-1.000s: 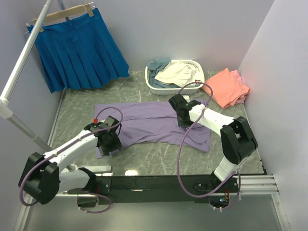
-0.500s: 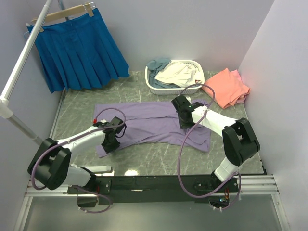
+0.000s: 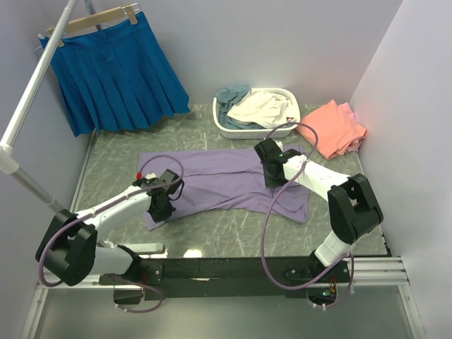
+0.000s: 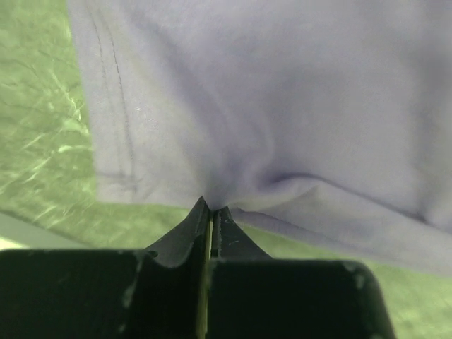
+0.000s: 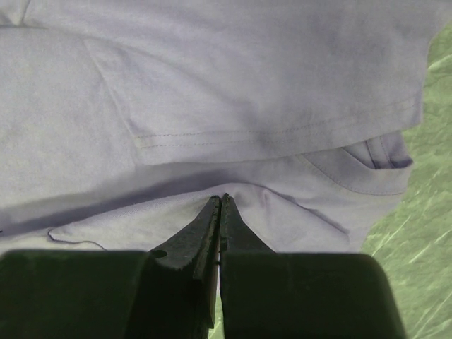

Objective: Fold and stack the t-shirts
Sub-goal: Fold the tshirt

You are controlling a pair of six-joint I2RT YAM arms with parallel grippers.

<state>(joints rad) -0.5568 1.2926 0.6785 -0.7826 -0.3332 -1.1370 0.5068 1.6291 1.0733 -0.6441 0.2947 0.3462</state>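
A large lavender t-shirt [image 3: 226,180] lies spread across the middle of the green marble table. My left gripper [image 3: 161,207] is at its near left corner. In the left wrist view that gripper [image 4: 210,205] is shut on the hem of the lavender cloth [image 4: 282,106], which puckers at the tips. My right gripper [image 3: 274,178] sits on the shirt's right part. Seen from the right wrist, it [image 5: 224,199] is shut, pinching a fold of the shirt [image 5: 212,85] beside a sleeve hem. Coral-pink t-shirts [image 3: 337,128] lie piled at the back right.
A white lattice basket [image 3: 244,131] at the back holds a cream tee [image 3: 260,107] and a grey-blue tee [image 3: 232,95]. A blue pleated skirt [image 3: 116,74] hangs at the back left beside a slanted white pole [image 3: 32,92]. Walls close in on the left, back and right.
My left gripper has closed on the lavender shirt's near left hem, after sliding slightly forward along it. The right gripper has stayed shut on the cloth and shifted only slightly.
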